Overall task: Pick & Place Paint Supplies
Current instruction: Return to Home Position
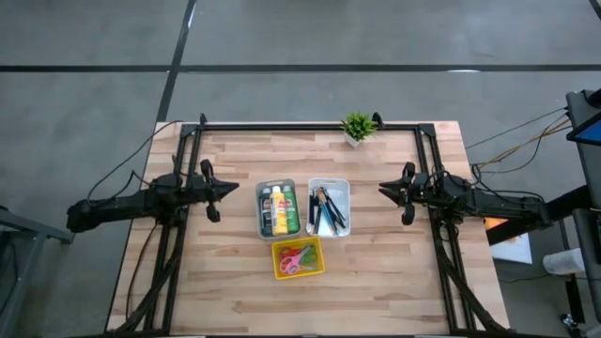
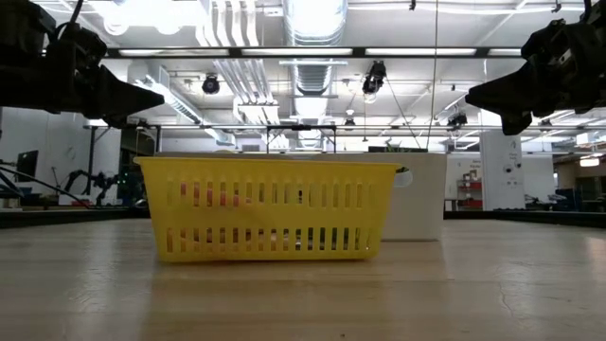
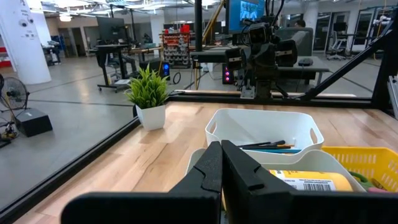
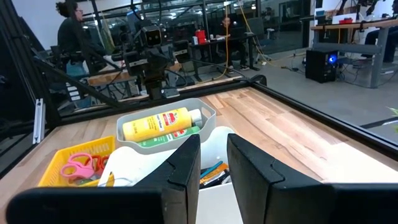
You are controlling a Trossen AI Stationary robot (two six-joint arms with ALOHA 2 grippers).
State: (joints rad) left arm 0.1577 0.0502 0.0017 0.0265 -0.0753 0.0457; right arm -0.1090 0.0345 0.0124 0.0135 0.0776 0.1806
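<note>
the left gripper hangs over the table's left side, well apart from the bins, its fingers pressed together on nothing. right of it, at the table's middle, the grey bin holds three paint bottles lying side by side: dark bottle, yellow bottle, green bottle. i judge them light, stiff plastic with smooth, rather slippery sides, best pinched across the body. on the near side stands the yellow bin with scissors in it. just off the grey bin's right side, the white bin holds the brushes and pencils, thin, light and apt to roll; take one at mid-handle. how many lie there is hard to tell. the bin walls would crowd any grasp. a potted plant sits at the far edge, out of the way. the right gripper hangs over the right side, fingers a narrow gap apart, empty.
</note>
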